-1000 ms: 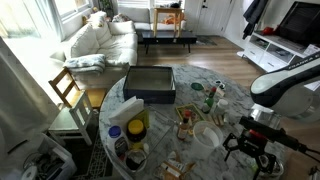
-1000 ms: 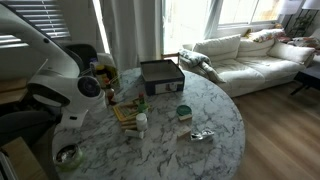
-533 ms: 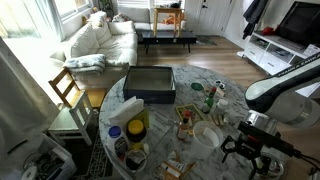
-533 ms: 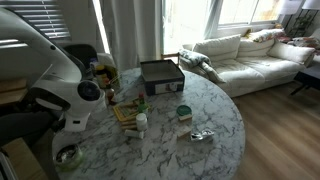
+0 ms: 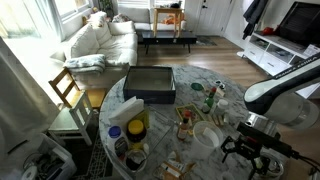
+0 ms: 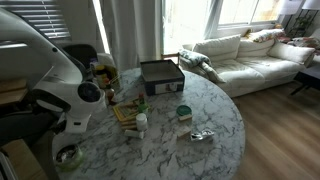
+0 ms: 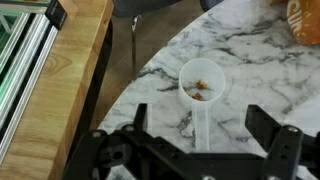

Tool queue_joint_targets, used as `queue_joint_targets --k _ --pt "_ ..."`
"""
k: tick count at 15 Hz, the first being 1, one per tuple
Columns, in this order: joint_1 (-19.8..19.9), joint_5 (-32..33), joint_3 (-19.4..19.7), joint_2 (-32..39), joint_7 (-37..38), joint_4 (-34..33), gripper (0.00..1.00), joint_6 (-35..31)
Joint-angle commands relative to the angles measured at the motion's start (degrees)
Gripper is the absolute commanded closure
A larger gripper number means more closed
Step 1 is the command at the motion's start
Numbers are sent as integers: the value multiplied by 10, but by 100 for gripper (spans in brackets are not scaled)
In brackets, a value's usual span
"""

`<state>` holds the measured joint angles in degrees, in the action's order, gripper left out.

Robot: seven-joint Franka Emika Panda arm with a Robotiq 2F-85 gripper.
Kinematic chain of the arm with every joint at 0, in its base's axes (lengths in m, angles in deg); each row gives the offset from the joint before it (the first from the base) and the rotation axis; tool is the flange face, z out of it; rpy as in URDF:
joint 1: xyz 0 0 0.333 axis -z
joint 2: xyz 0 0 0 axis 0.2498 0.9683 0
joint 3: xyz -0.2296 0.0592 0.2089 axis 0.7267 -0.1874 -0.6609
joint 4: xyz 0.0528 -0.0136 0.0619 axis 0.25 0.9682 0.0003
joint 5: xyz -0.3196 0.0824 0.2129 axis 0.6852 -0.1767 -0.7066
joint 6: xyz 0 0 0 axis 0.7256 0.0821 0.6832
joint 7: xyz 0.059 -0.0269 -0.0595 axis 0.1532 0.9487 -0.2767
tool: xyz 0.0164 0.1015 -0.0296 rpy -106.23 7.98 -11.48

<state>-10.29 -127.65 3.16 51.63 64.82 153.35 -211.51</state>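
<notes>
In the wrist view a white plastic scoop (image 7: 202, 84) with a few brown crumbs in its bowl lies on the marble table (image 7: 250, 70), close to the table's edge. Its handle points toward me. My gripper (image 7: 200, 125) is open and hovers just above the scoop, one dark finger on each side of the handle, touching nothing. In an exterior view the gripper (image 5: 252, 150) hangs over the table's near right edge beside the white scoop (image 5: 208, 135). In an exterior view the arm (image 6: 60, 90) hides the gripper.
A black box (image 5: 150, 85) (image 6: 161, 75) sits at the table's far side. A green bottle (image 5: 210, 97), a yellow jar (image 5: 136, 128), a white bottle (image 6: 142, 123), a green lid (image 6: 183, 112) and a foil wrapper (image 6: 202, 134) crowd the table. Wooden floor (image 7: 50, 110) lies below the edge.
The arm has shifted slightly inward over the table and the gripper has sunk a little over the scoop. The jaws stay open.
</notes>
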Motion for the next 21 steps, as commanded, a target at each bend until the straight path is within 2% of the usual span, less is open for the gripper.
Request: queue_joint_targets --k 1,2,4,5,6,7,9,11,15,16,17,20,21 --pt "-6 -13 1 19 -9 2 8 -20" --pt "-6 -15 1 22 -10 1 26 -21" --pt "-8 -15 1 28 -10 3 42 -31" --pt "-8 -21 0 29 -14 3 35 -33" --pt "-8 -25 0 30 -18 3 20 -36" --pt "-8 -33 0 32 -23 2 11 -39" --pt "-8 -53 -1 35 -34 3 11 -43" --pt "-9 -73 -1 36 -46 2 2 -44" --pt "-7 -115 -1 43 -79 -1 23 -33" --pt "-9 -120 -1 47 -82 0 39 -40" --pt "-9 -128 -1 49 -89 0 45 -39" --pt "-7 -146 1 56 -110 -2 53 -31" --pt "-7 -150 1 59 -113 -2 50 -32"
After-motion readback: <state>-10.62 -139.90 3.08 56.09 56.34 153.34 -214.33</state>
